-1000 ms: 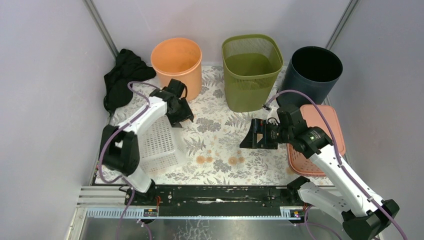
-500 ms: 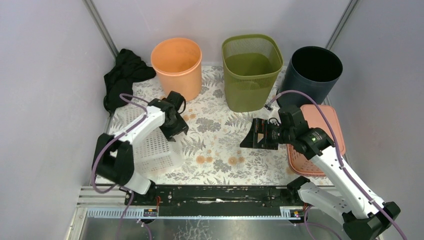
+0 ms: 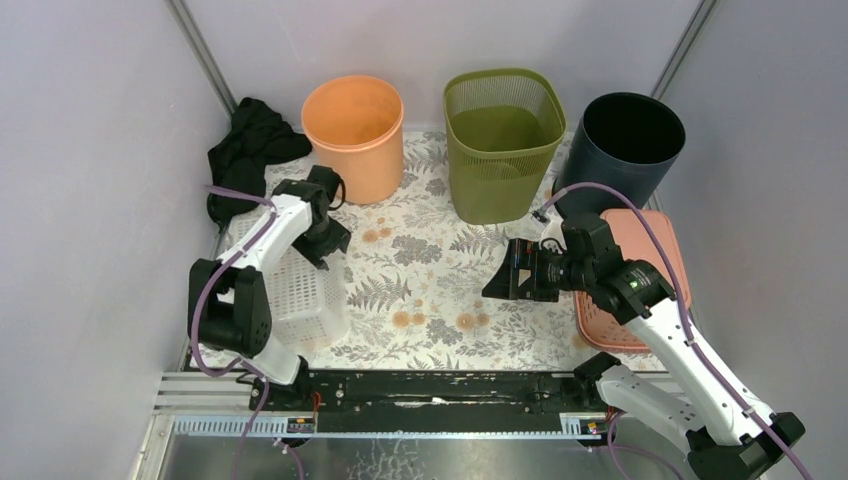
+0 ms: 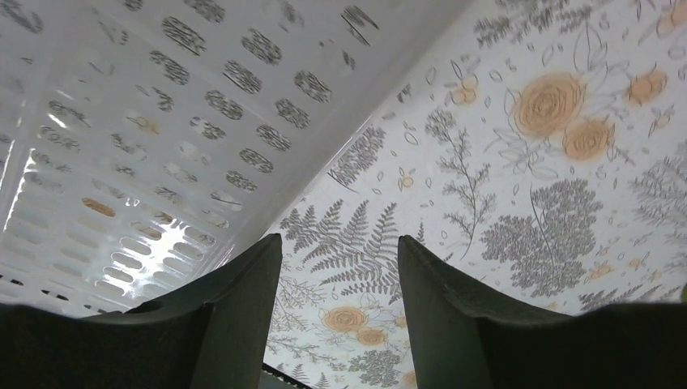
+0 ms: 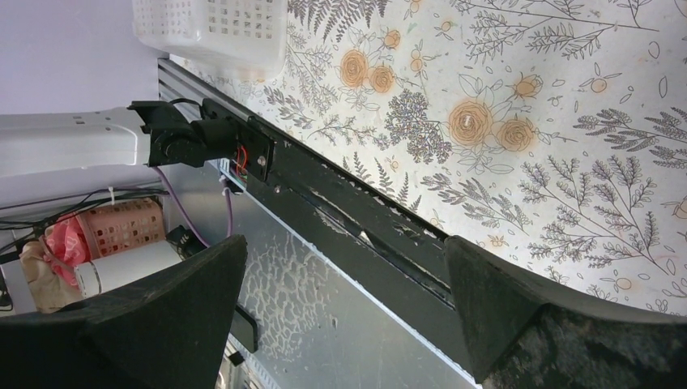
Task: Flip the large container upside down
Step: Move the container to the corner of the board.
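The large container is a white perforated basket [image 3: 300, 295] on the left of the floral table; its holed wall [image 4: 154, 121] fills the upper left of the left wrist view. I cannot tell which way its rim faces. My left gripper [image 3: 326, 240] hangs at the basket's far right corner, open, with only tablecloth between its fingers [image 4: 336, 243]. Its left finger [image 4: 235, 300] is close to the basket wall. My right gripper [image 3: 505, 275] hovers wide open over the table's middle, holding nothing [image 5: 344, 243]. The basket [image 5: 211, 28] shows small in the right wrist view.
An orange bucket [image 3: 353, 125], a green mesh bin [image 3: 503, 140] and a dark round bin [image 3: 630, 135] stand along the back. Black cloth [image 3: 250, 150] lies at the back left. A pink perforated lid [image 3: 655, 250] lies under the right arm. A black rail [image 3: 430, 390] runs along the front.
The left gripper has swung left and slightly toward the front along the basket's far edge. The basket has slid left and turned a little to sit more squarely. The right arm has barely moved.
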You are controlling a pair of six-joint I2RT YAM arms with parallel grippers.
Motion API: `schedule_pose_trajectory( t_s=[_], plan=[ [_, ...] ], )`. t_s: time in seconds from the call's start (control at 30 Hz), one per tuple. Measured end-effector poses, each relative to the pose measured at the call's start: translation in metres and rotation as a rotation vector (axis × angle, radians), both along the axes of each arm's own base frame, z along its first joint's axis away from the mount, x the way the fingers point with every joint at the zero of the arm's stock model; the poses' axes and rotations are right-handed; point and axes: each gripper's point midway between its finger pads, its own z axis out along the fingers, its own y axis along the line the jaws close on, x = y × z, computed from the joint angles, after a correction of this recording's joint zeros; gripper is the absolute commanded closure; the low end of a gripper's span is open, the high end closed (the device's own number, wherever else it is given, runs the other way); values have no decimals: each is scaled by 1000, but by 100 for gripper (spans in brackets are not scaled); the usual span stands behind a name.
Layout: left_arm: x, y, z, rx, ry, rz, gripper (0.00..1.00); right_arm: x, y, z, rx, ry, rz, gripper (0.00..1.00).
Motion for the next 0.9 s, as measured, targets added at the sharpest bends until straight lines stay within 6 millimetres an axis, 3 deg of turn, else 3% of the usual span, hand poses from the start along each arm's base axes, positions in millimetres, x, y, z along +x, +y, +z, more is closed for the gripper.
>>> schedule_pose_trajectory(
  t_s=[0.23, 0.63, 0.9],
  plan=[
    [0, 27, 8, 8, -9, 88, 37, -3, -1, -1, -4, 13, 4, 1],
    [2, 53, 9, 40, 30, 138, 37, -4, 0, -1, -2, 7, 19, 1],
    [-1, 90, 9, 76, 54, 203, 38, -7, 0, 0, -1, 3, 41, 1]
  ],
)
